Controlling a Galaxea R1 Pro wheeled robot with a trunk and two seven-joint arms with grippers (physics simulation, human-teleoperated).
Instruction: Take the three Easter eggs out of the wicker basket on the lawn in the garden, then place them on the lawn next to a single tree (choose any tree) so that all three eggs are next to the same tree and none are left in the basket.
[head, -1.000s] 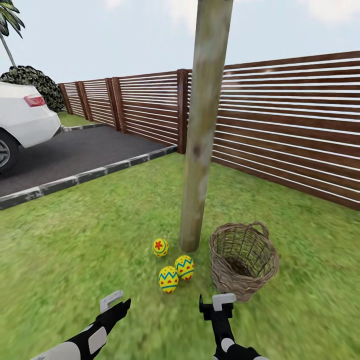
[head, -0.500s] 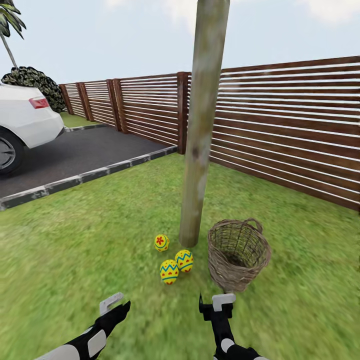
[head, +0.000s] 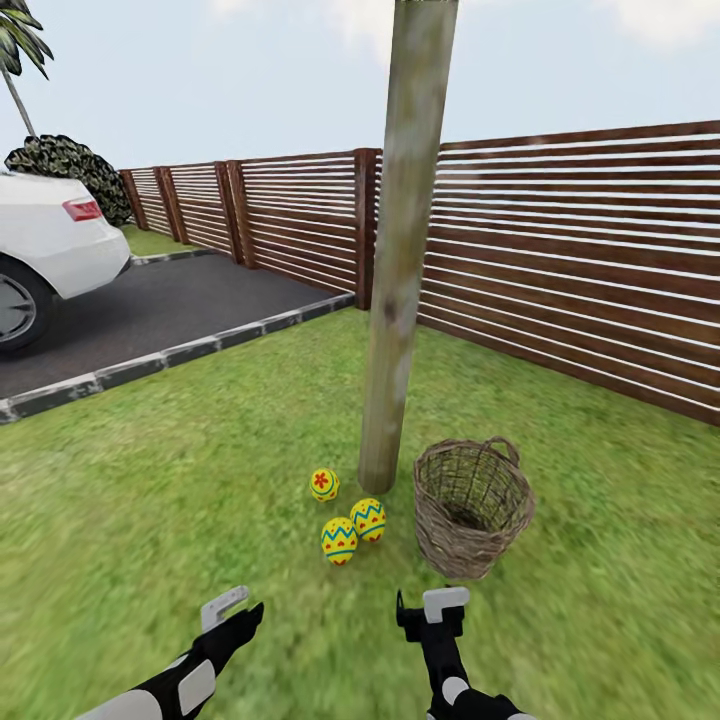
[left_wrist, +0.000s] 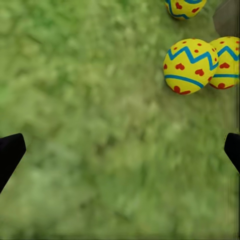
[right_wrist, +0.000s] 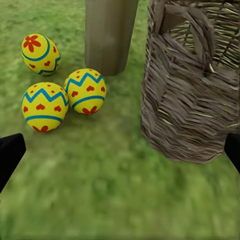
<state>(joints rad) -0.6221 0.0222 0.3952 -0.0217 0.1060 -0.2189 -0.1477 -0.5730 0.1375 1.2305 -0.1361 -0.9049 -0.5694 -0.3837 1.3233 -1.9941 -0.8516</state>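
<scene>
Outdoors, setting: a garden under a pale, hazy sky, with a slatted brown wooden fence (head: 560, 270) running along the back and right.
Lawn (head: 180, 480): bright green grass, blurry and soft in texture, spreading from the curb to the fence.
Driveway (head: 170, 310): dark grey paving at the left, edged by a curb of grey and black blocks.
Car (head: 45, 250): white and glossy, its rear end and one wheel showing on the driveway.
Tree (head: 400, 250): a straight, bare, pale grey-tan trunk, mottled, rising out of the grass past the top of the head view.
Eggs: three, yellow with blue zigzag bands and red marks, smooth and rounded, all on the grass at the trunk's foot. One (head: 324, 484) with a red flower lies just left of the trunk base; two (head: 368, 520) (head: 339, 540) lie nearer the robot, touching or nearly so.
Basket (head: 472, 505): round, bucket-shaped, open brown-grey wicker with loop handles, standing on the grass just right of the trunk and tilted a little; no egg shows inside it.
Left gripper (head: 232, 612): hangs low over the grass, near the eggs; jaws wide apart, holding nothing.
Right gripper (head: 432, 610): hangs over the grass just in front of the basket; jaws wide apart, holding nothing.
Backdrop: a dark bush and a palm beyond the car.
</scene>
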